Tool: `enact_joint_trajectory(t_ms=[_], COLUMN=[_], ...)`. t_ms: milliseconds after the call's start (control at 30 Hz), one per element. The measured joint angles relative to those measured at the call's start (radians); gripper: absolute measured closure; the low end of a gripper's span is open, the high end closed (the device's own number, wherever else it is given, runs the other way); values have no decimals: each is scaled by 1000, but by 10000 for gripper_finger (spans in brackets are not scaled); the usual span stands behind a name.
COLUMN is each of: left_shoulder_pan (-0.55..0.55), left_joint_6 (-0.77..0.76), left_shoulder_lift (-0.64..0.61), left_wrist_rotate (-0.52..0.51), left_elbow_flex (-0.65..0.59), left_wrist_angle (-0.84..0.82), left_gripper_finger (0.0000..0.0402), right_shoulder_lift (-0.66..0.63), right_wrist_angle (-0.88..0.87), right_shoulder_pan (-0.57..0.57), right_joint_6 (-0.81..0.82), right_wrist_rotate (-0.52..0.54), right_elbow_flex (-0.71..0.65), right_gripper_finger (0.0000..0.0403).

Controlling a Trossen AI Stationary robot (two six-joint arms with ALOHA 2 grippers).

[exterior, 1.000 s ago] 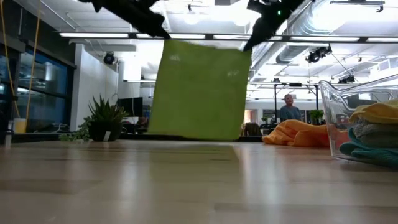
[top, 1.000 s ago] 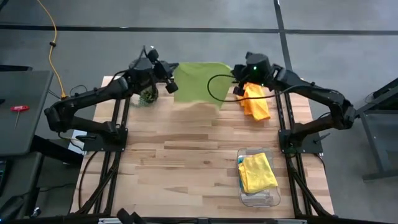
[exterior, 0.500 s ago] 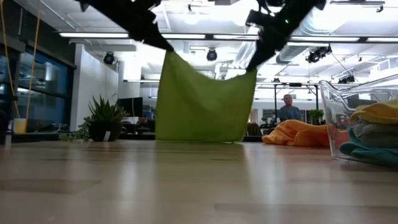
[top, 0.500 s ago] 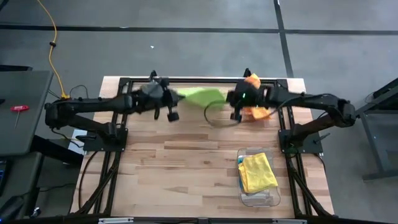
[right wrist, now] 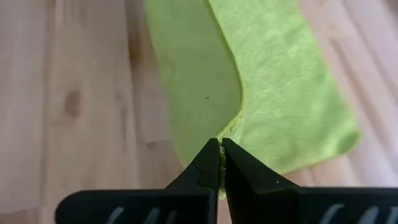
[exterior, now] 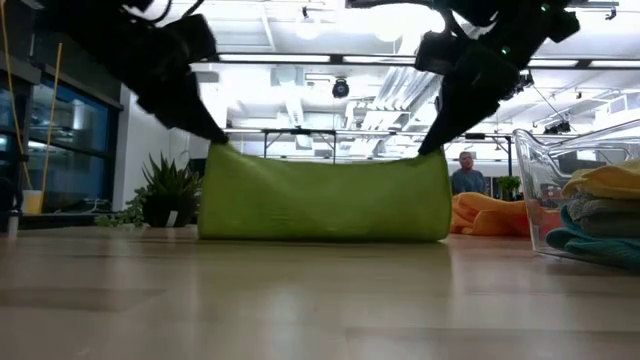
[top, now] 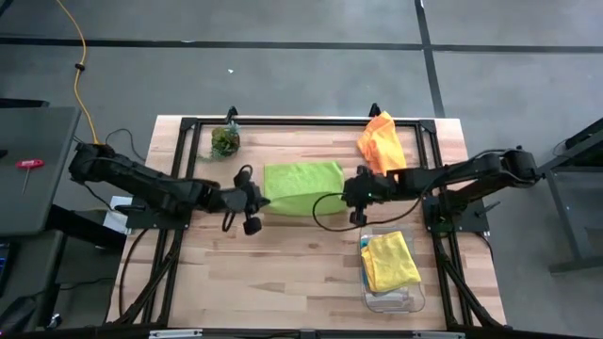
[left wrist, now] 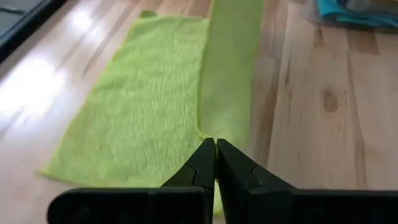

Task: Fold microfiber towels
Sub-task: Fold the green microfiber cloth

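The lime green towel lies in the middle of the table with its far part flat on the wood. Its near edge is held up a little between my two grippers. My left gripper is shut on the towel's near left corner, and my right gripper is shut on its near right corner. The orange towel lies crumpled at the far right. The yellow towel sits in the clear bin, on top of the grey and teal ones. My left gripper pinches the towel's near left corner between its two fingers, slanting down from the table's left. The corner is lifted a little and the cloth falls from it to the table. My right gripper pinches the near right corner between its two fingers, slanting down from the table's right. The corner is lifted a little, and the edge between the two grippers runs nearly straight.
A small dark-green plant clump stands at the far left. The clear bin stands at the near right, close to my right arm. Bare wood lies on the near side of the green towel.
Both grippers have gone down and toward the table's near edge, staying shut on the green towel's corners. The towel hung in the air over the far edge. Now its far part is spread flat on the table and only its near edge is raised.
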Motion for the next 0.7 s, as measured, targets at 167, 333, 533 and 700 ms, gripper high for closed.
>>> enact_joint_trajectory(t_ms=[167,333,533,700], left_shoulder_pan=[-31,-32,-18,46], left_joint_6=[-89,-172,-192,-230], left_shoulder_lift=[0,0,0,1], left_wrist_rotate=[-52,-50,-73,-100], left_elbow_flex=[-31,-31,-31,-31], left_wrist_angle=[-7,-47,-60,-77], left_gripper_finger=[401,401,401,401], right_shoulder_lift=[1,13,53,97], right_wrist_angle=[27,37,55,84], right_shoulder_pan=[17,17,16,15], right_joint_6=[105,177,252,314], right_wrist_rotate=[1,26,62,110], right_elbow_flex=[-40,-57,-58,-58], right_gripper_finger=[403,403,403,403])
